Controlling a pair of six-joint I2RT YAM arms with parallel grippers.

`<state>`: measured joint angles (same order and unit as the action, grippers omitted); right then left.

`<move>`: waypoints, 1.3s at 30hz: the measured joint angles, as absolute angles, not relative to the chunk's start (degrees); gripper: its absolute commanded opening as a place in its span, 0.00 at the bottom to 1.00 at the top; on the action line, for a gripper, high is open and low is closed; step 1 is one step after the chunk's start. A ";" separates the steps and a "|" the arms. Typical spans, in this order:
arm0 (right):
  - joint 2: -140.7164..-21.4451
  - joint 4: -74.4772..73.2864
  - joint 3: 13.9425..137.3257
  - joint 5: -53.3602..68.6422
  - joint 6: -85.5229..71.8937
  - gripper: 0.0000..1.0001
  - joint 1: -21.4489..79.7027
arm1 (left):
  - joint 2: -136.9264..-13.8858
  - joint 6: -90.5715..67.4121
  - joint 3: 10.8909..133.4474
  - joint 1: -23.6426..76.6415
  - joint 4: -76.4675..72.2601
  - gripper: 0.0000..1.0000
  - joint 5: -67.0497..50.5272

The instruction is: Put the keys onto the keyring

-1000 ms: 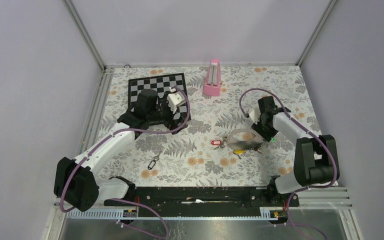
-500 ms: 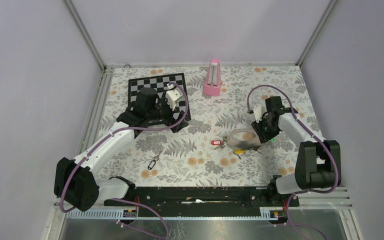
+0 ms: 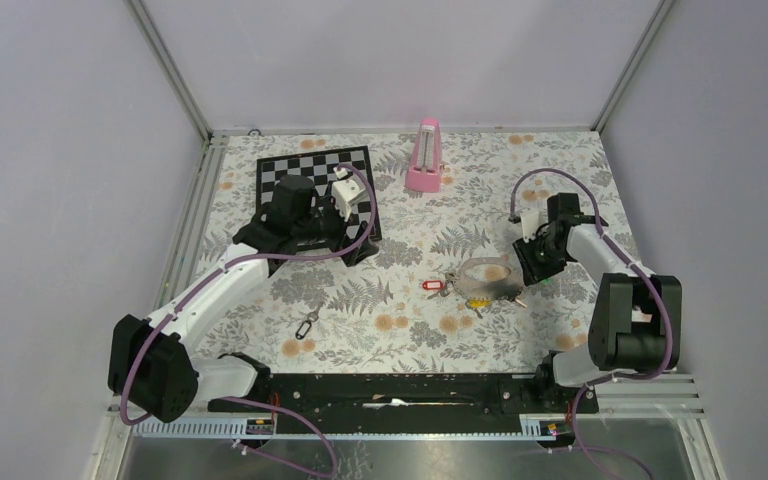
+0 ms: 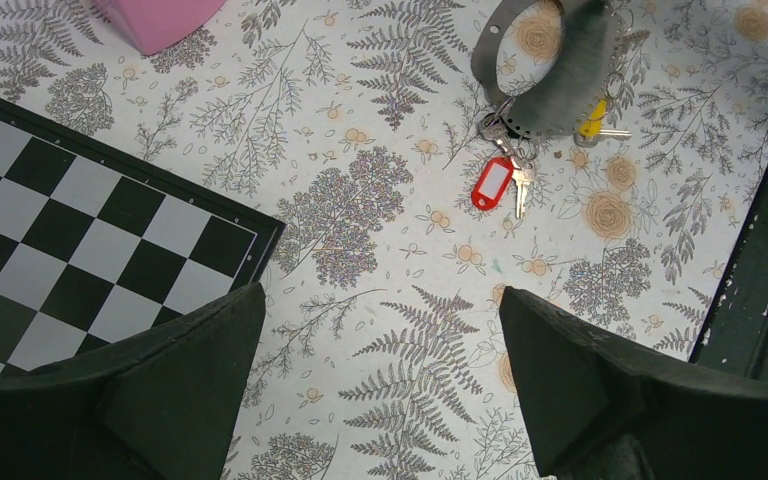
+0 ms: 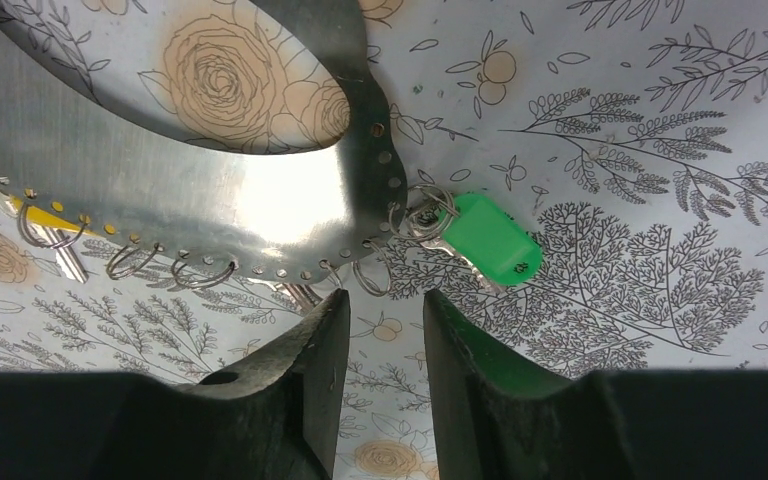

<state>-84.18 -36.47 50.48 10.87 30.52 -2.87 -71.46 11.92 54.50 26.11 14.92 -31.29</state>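
The keyring [image 3: 488, 288] lies on the floral tablecloth [image 3: 400, 330] right of centre in the top view, with a red-tagged key [image 3: 432, 286] just to its left. The right gripper [image 3: 532, 268] hangs at its right edge; the left gripper [image 3: 348, 243] is well apart, by the chessboard [image 3: 310, 175].

Left wrist view — its fingers [image 4: 160, 380] spread wide over bare cloth, holding nothing.

Right wrist view — its fingers [image 5: 310, 370] stand a narrow gap apart with nothing between them, just below the keyring's holed edge and a green-tagged key [image 5: 485, 238].
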 measured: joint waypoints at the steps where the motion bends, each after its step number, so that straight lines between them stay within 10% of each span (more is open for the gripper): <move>1: -84.66 -36.36 50.48 11.29 30.55 0.38 -3.27 | -71.46 11.86 54.50 26.11 14.92 0.99 -31.29; 18: -90.26 -35.22 49.80 14.72 31.29 0.26 -6.50 | -71.46 11.68 54.50 25.96 14.90 0.99 -32.03; 28: -90.94 -35.42 49.74 16.47 32.03 0.01 -6.72 | -71.46 11.70 54.50 25.96 14.90 0.99 -32.01; 39: -87.35 -39.79 52.97 17.91 33.80 0.00 -6.81 | -71.96 12.93 54.59 25.96 14.92 0.97 -32.05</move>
